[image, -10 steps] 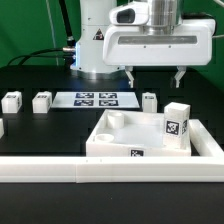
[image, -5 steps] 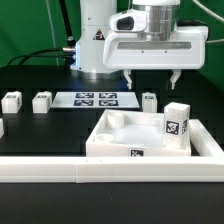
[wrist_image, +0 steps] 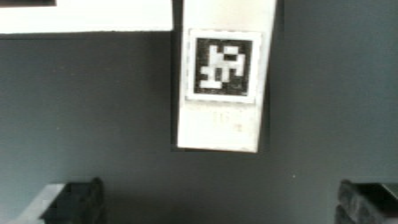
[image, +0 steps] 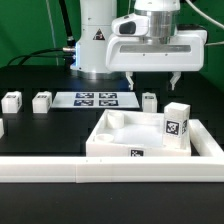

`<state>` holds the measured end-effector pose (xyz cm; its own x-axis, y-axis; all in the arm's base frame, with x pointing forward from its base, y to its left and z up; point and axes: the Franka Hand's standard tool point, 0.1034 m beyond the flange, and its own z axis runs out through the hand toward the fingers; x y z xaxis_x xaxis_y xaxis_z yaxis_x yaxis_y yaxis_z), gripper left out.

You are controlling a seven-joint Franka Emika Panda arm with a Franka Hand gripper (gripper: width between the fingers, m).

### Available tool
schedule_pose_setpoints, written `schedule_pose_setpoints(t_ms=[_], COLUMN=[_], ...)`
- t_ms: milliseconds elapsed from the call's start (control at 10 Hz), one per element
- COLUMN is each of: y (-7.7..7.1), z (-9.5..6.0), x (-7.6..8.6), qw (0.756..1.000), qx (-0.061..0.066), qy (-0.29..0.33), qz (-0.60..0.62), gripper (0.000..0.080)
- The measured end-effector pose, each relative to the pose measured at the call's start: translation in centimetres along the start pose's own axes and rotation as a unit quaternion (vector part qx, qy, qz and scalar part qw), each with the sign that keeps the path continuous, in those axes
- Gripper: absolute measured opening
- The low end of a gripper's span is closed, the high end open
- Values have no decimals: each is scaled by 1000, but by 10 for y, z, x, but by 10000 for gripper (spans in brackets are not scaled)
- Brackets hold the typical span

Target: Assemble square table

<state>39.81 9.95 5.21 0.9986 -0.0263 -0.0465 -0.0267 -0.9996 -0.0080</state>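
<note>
The square table's top point(image: 120, 141), a white tray with a raised rim and tags, lies at the exterior view's right front. A tagged white leg point(image: 177, 123) stands upright at its right side. Three more legs point(image: 11, 100) point(image: 41, 101) point(image: 149, 101) lie on the black table. My gripper point(image: 153, 78) hangs open and empty above the leg beside the marker board. In the wrist view that leg point(wrist_image: 226, 85) lies lengthwise ahead of my gripper point(wrist_image: 217, 205), whose dark fingertips point(wrist_image: 71, 204) stand wide apart with only bare table between them.
The marker board point(image: 95, 99) lies flat behind the legs, and its corner point(wrist_image: 80, 15) shows in the wrist view. A long white L-shaped rail point(image: 90, 170) runs along the front and up the right side. Another white piece point(image: 1, 128) sits at the left edge.
The hand has shifted slightly to the exterior view's left and a touch lower. Its jaws have stayed wide open, and no part has moved.
</note>
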Motion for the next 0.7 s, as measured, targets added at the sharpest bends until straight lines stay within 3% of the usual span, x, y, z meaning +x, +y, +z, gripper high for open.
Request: schedule_pose_setpoints(t_ms=[400, 700], y=[1, -6], z=[1, 1], x=[-5, -5], qw=[1000, 992], qx=[-1, -2], qy=[-27, -130], qz=[2, 2], gripper=[649, 649])
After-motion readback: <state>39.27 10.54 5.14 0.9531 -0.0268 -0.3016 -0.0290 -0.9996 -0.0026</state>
